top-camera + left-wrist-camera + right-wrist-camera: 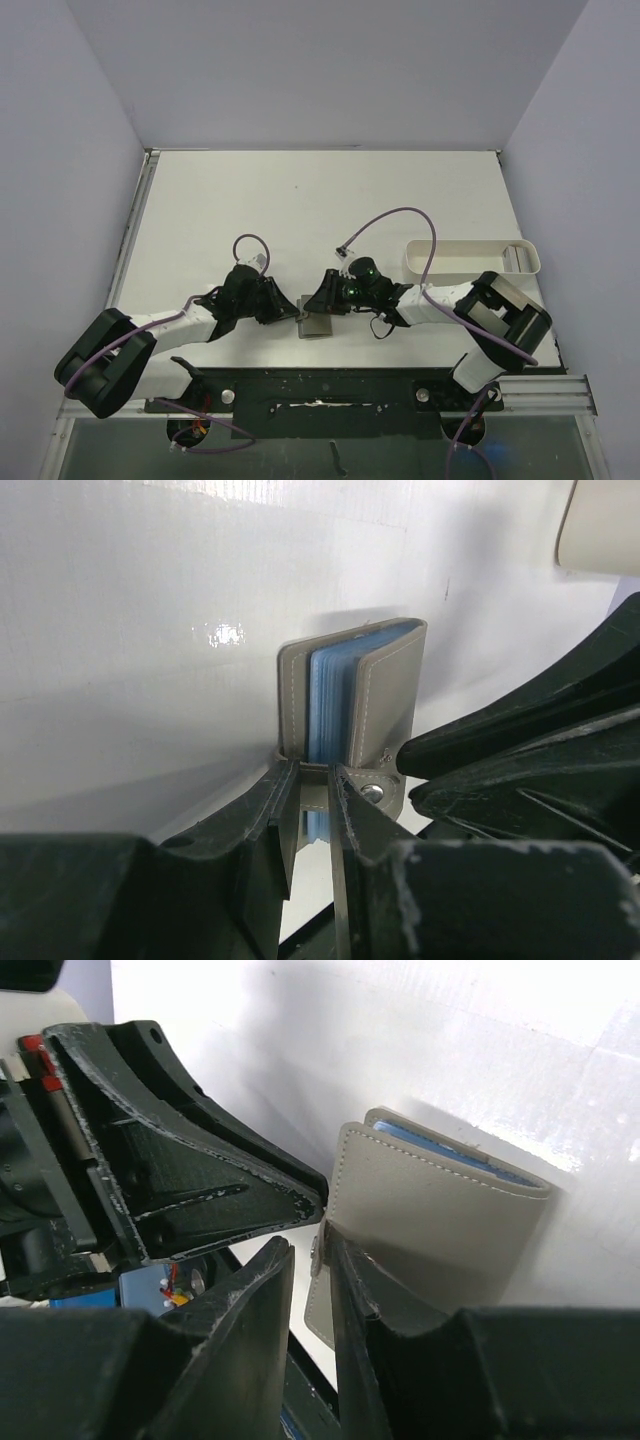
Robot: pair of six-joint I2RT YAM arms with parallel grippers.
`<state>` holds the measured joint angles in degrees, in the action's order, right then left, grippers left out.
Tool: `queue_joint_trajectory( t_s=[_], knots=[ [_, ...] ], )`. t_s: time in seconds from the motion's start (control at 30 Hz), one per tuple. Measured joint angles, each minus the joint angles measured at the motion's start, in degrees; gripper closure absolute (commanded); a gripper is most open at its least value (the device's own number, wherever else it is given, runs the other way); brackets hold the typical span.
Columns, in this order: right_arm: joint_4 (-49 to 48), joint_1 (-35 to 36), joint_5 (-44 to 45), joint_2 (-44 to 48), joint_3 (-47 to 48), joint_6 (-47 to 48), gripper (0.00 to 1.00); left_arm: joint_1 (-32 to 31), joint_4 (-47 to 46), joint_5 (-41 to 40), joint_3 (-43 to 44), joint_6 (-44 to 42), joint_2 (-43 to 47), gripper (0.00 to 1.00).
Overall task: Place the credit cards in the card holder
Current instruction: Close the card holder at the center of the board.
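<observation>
The card holder (318,325) stands on its edge on the table between the two arms, grey-olive outside with a light blue lining, folded almost closed. My left gripper (292,314) is shut on its near edge: in the left wrist view the clasp strap shows between the fingers of the left gripper (315,775), with the card holder (390,700) rising beyond. My right gripper (305,1245) is narrowly open, and the clasp tab of the card holder (440,1210) lies against one finger with a gap showing. The credit cards are out of view.
A white oblong tray (470,260) lies to the right, behind the right arm, and its corner shows in the left wrist view (600,530). The right gripper's dark fingers (520,740) crowd the card holder's right side. The black base rail (330,390) runs just in front.
</observation>
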<state>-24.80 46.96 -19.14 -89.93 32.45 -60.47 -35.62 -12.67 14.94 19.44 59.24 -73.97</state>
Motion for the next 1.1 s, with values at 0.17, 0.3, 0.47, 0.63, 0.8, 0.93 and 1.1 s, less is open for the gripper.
queue_joint_trajectory(
  t_s=[0.17, 0.3, 0.47, 0.63, 0.8, 0.93, 1.1],
  knots=[
    [2.2, 0.4, 0.0, -1.9, 0.9, 0.3, 0.77, -0.1, 0.0, -0.1, 0.0, 0.0, 0.0, 0.83],
    [3.1, 0.8, 0.0, -2.5, 1.5, 0.6, 0.85, -0.3, 0.0, -0.2, 0.0, 0.0, 0.0, 0.83],
    [3.2, 1.1, -0.2, -2.5, 1.7, 1.2, 1.0, -0.3, 0.0, -0.2, 0.0, 0.0, 0.0, 0.83],
    [3.2, 1.1, -0.6, -2.5, 1.7, 1.4, 1.0, -0.3, 0.9, -0.8, 0.1, 0.0, 0.2, 0.72],
    [3.2, 1.1, -0.7, -2.5, 1.7, 1.4, 1.0, 0.1, 2.6, -1.4, 0.8, 0.0, 1.7, 0.68],
    [3.2, 1.1, -0.7, -2.5, 1.7, 1.4, 1.0, 0.6, 2.3, -1.4, 2.3, 0.0, 1.7, 0.67],
    [3.2, 1.1, -0.7, -2.5, 1.7, 1.4, 1.0, 0.7, 0.8, -0.6, 4.6, -0.6, -2.9, 0.67]
  ],
)
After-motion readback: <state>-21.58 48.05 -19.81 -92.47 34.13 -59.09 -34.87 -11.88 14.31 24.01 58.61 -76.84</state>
